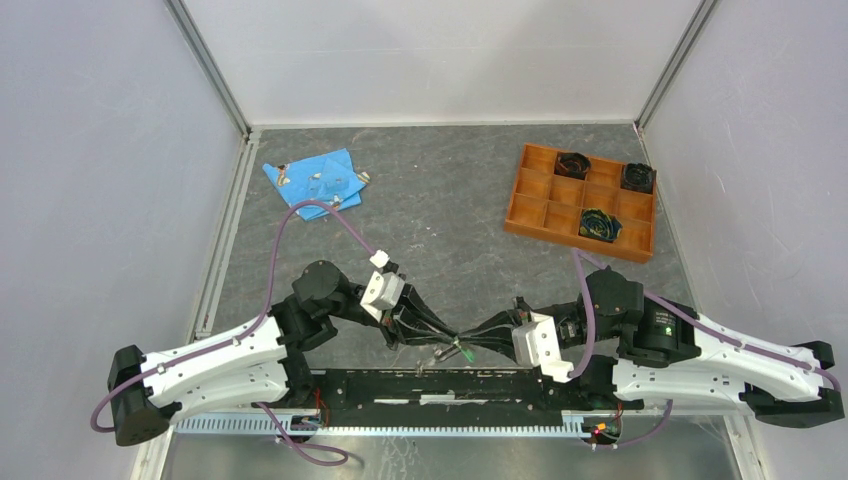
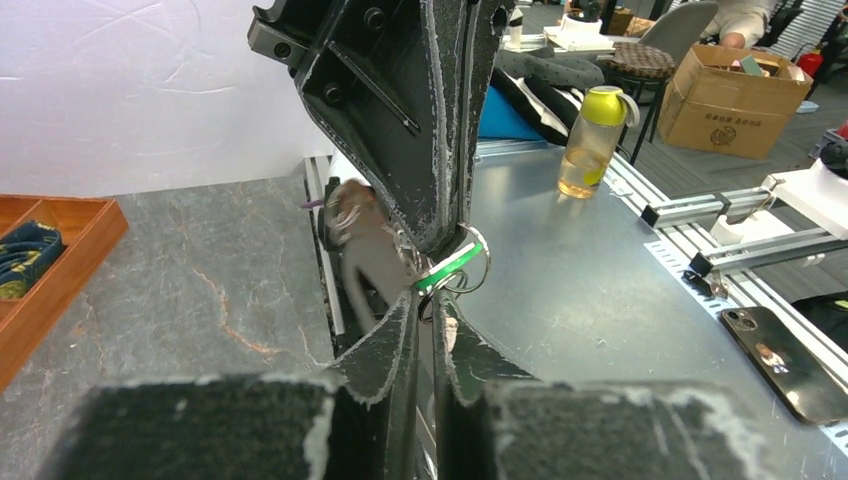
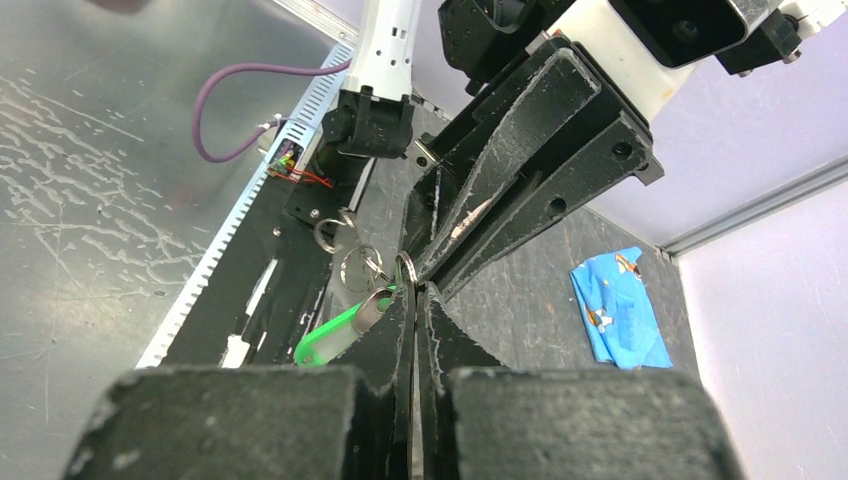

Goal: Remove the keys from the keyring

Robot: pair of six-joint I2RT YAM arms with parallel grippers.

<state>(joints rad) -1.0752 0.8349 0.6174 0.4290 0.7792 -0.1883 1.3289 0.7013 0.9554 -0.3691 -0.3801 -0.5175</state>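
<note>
grey stone table (image 1: pixel 450 200), right gripper (image 3: pixel 412 290) pinching keyring (image 2: pixel 486 258) at near edge, left gripper (image 2: pixel 425 320) tip to tip, its grip unclear

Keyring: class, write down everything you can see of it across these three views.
The keyring is thin, shiny silver wire, apparently steel: one round loop with smaller loops linked to it. A bright green piece hangs from it. It is lifted, hanging over the black rail at the near edge. The left gripper and right gripper meet tip to tip and both pinch it. From above it is only a glint with a green speck.
</note>
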